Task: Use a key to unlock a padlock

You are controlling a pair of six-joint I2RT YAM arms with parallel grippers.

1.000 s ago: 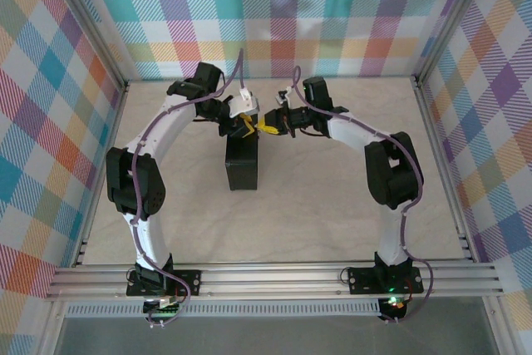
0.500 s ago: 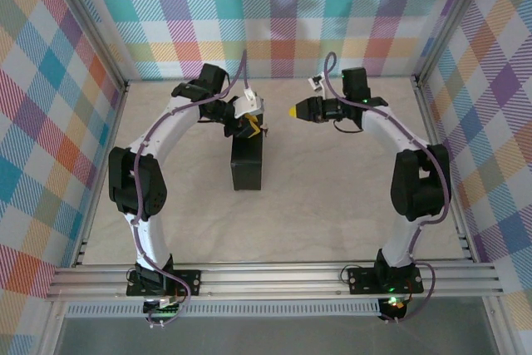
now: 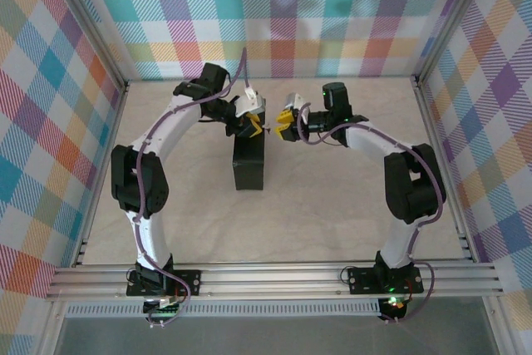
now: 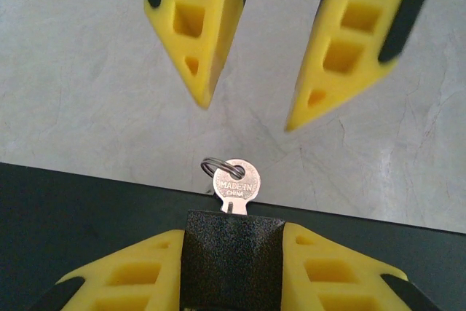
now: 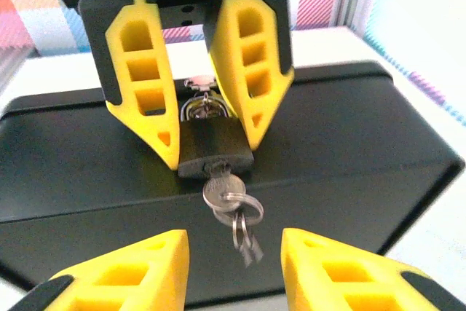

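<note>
The padlock [image 5: 216,149], a small dark body with a silvery shackle [image 5: 204,109], is pinched between the yellow fingers of my left gripper [image 4: 231,234], above the black box [image 3: 248,164]. The silvery key [image 4: 235,182] sticks out of the padlock's [image 4: 231,260] keyhole. A ring with another key [image 5: 245,229] dangles from the inserted key [image 5: 220,190]. My right gripper [image 5: 234,237] faces the padlock with its fingers spread either side of the dangling ring, touching nothing. In the top view the left gripper [image 3: 252,125] and right gripper [image 3: 283,125] point at each other over the box's far end.
The black box [image 5: 342,129] lies lengthwise mid-table under the left gripper. Aluminium frame posts and plaid walls close in the table on three sides. Pale tabletop [image 3: 332,197] lies open to the right and left of the box.
My right gripper let go at the padlock, swung away to the right, then came back close to the key with its fingers apart. The left gripper kept hold of the padlock.
</note>
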